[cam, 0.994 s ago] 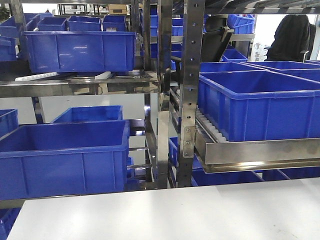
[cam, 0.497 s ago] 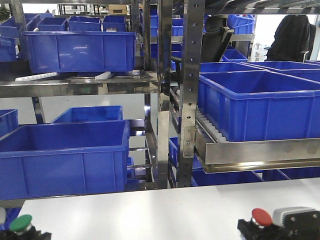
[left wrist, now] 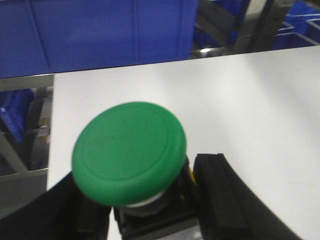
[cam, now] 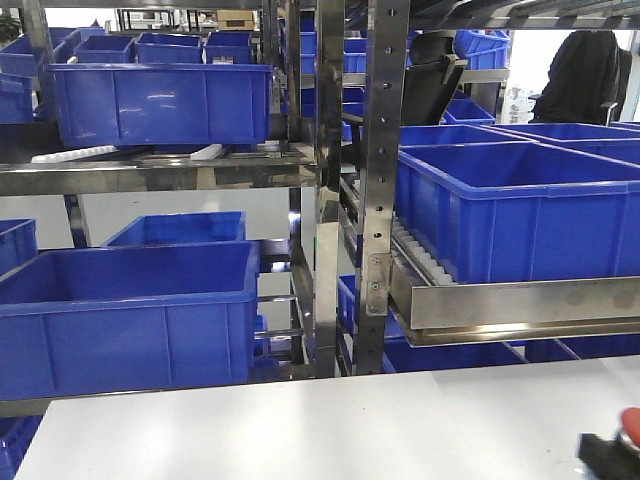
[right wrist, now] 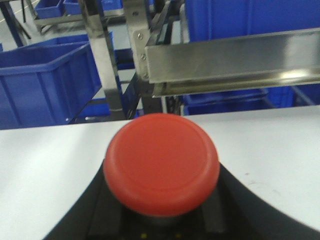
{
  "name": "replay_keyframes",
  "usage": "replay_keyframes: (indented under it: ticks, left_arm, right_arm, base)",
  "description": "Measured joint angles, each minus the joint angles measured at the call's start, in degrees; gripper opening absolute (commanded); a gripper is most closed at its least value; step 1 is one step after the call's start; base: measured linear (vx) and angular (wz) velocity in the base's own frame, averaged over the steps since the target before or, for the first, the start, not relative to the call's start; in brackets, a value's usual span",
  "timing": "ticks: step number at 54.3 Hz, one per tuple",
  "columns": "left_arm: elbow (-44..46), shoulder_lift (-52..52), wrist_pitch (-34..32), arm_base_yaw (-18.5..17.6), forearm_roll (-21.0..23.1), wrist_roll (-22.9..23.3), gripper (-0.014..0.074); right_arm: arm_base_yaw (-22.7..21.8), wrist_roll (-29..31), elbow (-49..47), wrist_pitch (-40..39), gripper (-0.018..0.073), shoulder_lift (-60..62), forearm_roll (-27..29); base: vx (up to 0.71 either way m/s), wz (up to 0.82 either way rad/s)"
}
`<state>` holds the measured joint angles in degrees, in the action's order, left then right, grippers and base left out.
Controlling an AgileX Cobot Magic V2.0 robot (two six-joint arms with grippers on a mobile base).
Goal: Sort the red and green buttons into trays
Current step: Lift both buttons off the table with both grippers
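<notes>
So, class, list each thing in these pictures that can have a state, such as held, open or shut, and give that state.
green button: dome up, held by its base between black fingers.
red button: dome up, held between black fingers.
left gripper: shut on the green button.
right gripper: shut on the red button.
blue crates: open-topped, resting on the metal racks.

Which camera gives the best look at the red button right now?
The right wrist view: the red button sits large and centred, its dome fully visible. The front view catches only a red sliver at the bottom right edge. The left wrist view shows the green button instead.
</notes>
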<state>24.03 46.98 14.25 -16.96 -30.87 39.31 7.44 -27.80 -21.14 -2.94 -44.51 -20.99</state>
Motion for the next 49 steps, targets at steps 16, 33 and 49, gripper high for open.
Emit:
replay_keyframes:
  ticks: [16, 33, 49]
  left_arm:
    - [0.00, -7.32, 5.12, -4.67, 12.95, -14.79, 0.0000]
    - [0.00, -7.83, 6.88, -4.67, 13.68, -16.10, 0.0000]
    - [0.00, -7.83, 6.88, -4.67, 13.73, -16.11, 0.0000]
  right_arm:
    - [0.00, -0.18, 0.21, 12.32, -0.0011, 13.55, -0.34]
    - [0.00, -0.06, 0.21, 13.25, -0.0011, 14.77, -0.34]
    - [0.00, -0.01, 0.21, 13.25, -0.0011, 14.77, -0.34]
  base:
    - [0.00, 0.00]
    - [0.00, 0.00]
    - [0.00, 0.00]
